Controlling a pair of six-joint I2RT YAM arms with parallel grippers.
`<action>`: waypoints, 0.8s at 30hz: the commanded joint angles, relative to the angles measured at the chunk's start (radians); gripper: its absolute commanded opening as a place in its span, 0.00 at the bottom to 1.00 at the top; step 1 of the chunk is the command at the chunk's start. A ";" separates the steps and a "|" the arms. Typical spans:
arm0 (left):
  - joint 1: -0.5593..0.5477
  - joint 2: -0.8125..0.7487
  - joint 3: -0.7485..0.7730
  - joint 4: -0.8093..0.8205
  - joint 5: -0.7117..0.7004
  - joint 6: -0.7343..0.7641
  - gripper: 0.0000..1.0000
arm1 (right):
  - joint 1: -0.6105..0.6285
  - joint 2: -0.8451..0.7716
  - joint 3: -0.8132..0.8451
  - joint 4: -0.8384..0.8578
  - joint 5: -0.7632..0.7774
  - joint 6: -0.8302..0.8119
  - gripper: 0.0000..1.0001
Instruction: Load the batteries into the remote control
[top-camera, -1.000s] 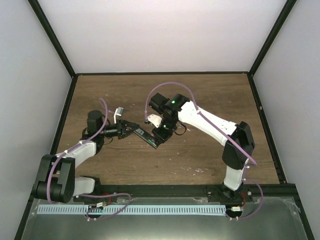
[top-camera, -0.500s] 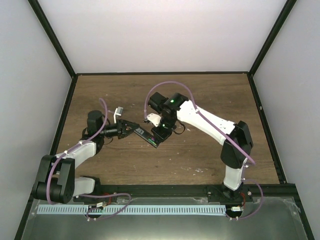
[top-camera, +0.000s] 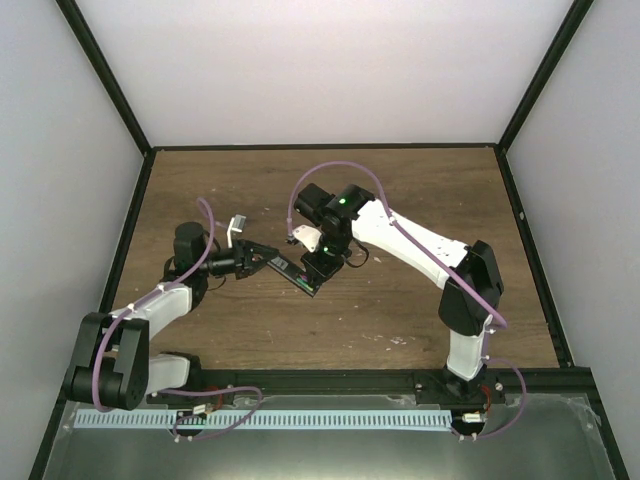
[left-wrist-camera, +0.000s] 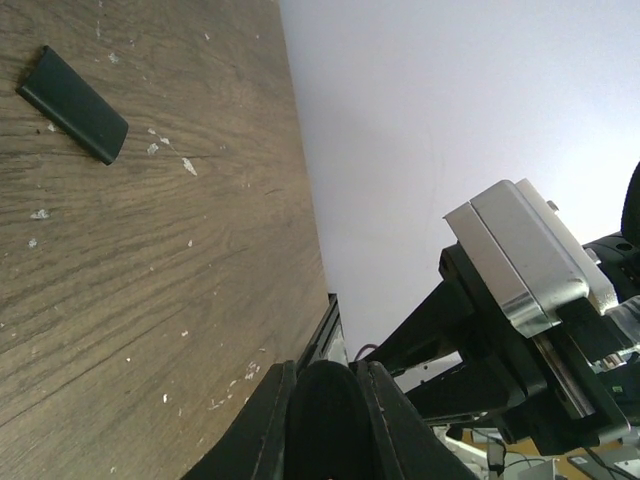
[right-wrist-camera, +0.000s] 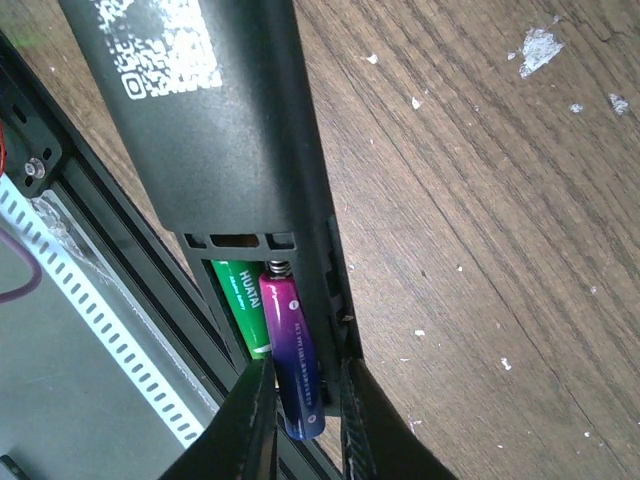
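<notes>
Over the last second the right arm's wrist and elbow have drifted a little toward the left arm. The remote between the two pincers has barely shifted.

The right pincer (right-wrist-camera: 300, 382) is opening around the purple battery (right-wrist-camera: 288, 320), its two fingers releasing the near end. The far end already lies in the open bay of the remote (right-wrist-camera: 210, 120), nosing up to the spring (right-wrist-camera: 278, 268). Just left of the pincer the green battery (right-wrist-camera: 238, 300) sits in its own slot, seemingly home. Beyond both cells the remote's black back runs away from the pincer, tilted in the air above the worktop (right-wrist-camera: 480, 180).

The left pincer (left-wrist-camera: 325, 378) is shut on a dark end that I take to be the remote (the overhead view shows it holding the bar at the end away from the right pincer). Far ahead of it and to its left a small black cover (left-wrist-camera: 72, 90) lies flat on the worktop among white specks (left-wrist-camera: 188, 166).

Handling, as I judge it: the battery is light, stiff and smooth-skinned, so it can roll or squirt out of a two-finger pinch. A hold across the near end leaves the far end free to compress the spring. The near end then needs pressing down into the slot before the fingers let go. The remote is a rigid, light plastic shell. Gripping it by the end away from the bay keeps the bay open and lets it take the push without twisting.
</notes>
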 joint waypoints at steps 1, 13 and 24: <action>-0.008 -0.027 -0.005 0.064 0.027 -0.030 0.00 | 0.009 0.008 0.048 0.006 0.009 0.005 0.12; -0.008 -0.030 -0.003 0.070 0.025 -0.035 0.00 | 0.009 -0.044 0.085 0.047 -0.002 0.015 0.27; -0.008 -0.019 0.023 0.111 0.035 -0.073 0.00 | -0.062 -0.273 -0.126 0.306 0.010 0.131 0.51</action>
